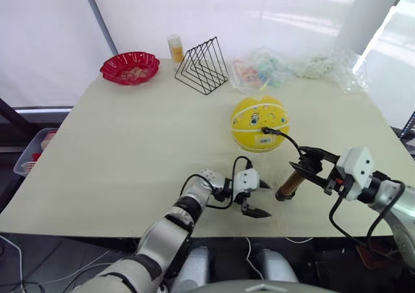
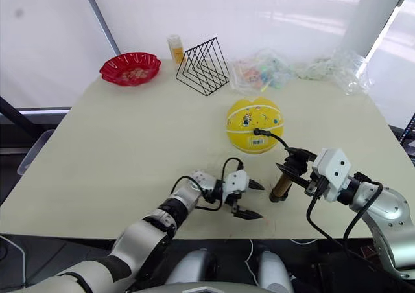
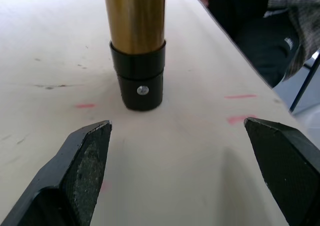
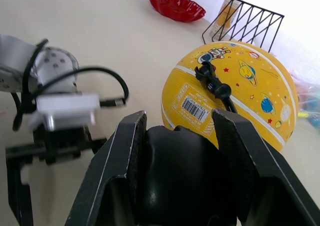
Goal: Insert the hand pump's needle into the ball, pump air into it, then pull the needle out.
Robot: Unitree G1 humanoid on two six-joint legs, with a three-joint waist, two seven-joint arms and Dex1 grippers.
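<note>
Left eye view shows the ball (image 1: 259, 123) sitting round and full on the bench (image 1: 130, 150), with the needle (image 1: 265, 131) fitting pressed against its near side and the thin black hose curving back to the hand pump (image 1: 292, 184). The hand pump stands upright on its black end cap just in front of the ball, a little toward the robot's right. The right end effector (image 1: 310, 165) is closed around the pump's upper part; in the right wrist view its two fingers clamp a black piece, apparently the handle. The left end effector (image 1: 257, 198) is moving just above the bench beside the pump's base with its fingers spread wide and nothing between them.

My reading: insertion looks done, since the fitting sits flush on the ball. The ball already looks firm, so pumping seems under way or near its end. Pulling the needle out is still to do.

As for writing, the right wrist view shows a white barcode label on the ball; its digits are too small to read. Cartoon prints of an astronaut, planets and stars surround it.
</note>
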